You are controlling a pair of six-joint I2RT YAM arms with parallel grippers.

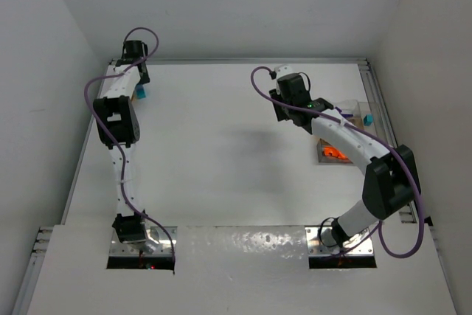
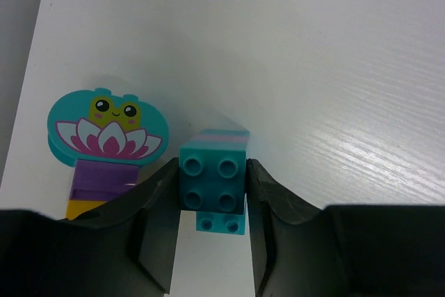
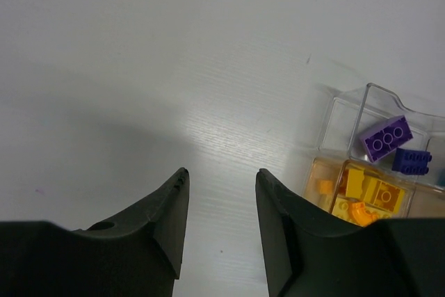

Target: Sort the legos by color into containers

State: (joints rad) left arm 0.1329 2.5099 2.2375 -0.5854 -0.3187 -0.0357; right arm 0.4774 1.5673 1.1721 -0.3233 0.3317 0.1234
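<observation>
On the white table (image 1: 221,160) I see my left gripper (image 2: 212,172) clamped on a teal brick (image 2: 213,187); my right gripper (image 3: 221,196) hangs parted, empty, beside the clear containers (image 3: 338,119).

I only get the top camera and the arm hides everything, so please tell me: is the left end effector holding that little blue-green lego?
Observer: Yes. The left wrist view shows the left end effector shut on a teal brick, with a finger pressed on each side.
Operator: Is anything next to it?
Observer: A round teal frog piece stands just beside it, on top of a purple block.
Operator: Is the right one holding something too?
Observer: No. The right end effector is open and empty over bare table. The containers are off to its side, with purple bricks in one compartment and yellow and orange bricks in the next.
</observation>
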